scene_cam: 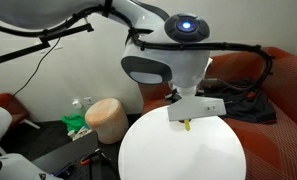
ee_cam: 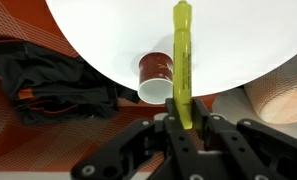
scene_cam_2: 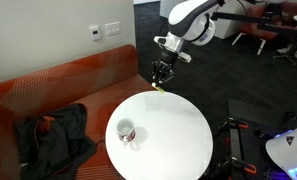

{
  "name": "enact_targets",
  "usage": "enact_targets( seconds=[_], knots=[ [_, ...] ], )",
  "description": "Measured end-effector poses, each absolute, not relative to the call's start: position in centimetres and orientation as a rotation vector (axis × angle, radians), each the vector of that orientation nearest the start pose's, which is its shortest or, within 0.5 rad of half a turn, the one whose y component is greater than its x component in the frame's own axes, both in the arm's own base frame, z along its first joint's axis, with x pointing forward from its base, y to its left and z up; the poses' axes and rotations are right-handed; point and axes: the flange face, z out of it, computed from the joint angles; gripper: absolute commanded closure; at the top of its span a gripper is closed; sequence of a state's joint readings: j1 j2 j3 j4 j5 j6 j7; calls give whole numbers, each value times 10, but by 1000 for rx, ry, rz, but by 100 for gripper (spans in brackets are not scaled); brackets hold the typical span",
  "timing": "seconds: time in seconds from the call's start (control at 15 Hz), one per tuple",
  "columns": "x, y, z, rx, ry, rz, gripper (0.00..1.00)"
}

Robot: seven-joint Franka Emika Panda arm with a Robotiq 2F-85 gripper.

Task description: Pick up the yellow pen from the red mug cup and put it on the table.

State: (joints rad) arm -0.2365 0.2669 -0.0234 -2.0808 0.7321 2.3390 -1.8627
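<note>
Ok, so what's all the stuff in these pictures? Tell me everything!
yellow pen: one, yellow, in the gripper over the table's edge
red mug cup: one, dark red, white inside, on the table
table: one, white, round, in the middle
sofa: one, orange-red, beside the table
clothing: one heap, black, on the sofa
stool: one, tan, beside the table
wall plates: two, white, above the sofa
robot arm: one, white, over the table
gripper: one, black, shut on the yellow pen
</note>
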Motion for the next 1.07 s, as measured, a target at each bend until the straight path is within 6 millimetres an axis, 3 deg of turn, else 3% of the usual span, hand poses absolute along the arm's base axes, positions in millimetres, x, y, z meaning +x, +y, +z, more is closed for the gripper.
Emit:
enact_targets(
  seconds=[0.27,0.67,1.07],
  knots=[
    [568,-148,303,-2457,-1403,-653,95],
    [565,-195,313,-2676,-1253,-711,95],
    [570,-205,308,-2891,-998,-747,95]
  ],
)
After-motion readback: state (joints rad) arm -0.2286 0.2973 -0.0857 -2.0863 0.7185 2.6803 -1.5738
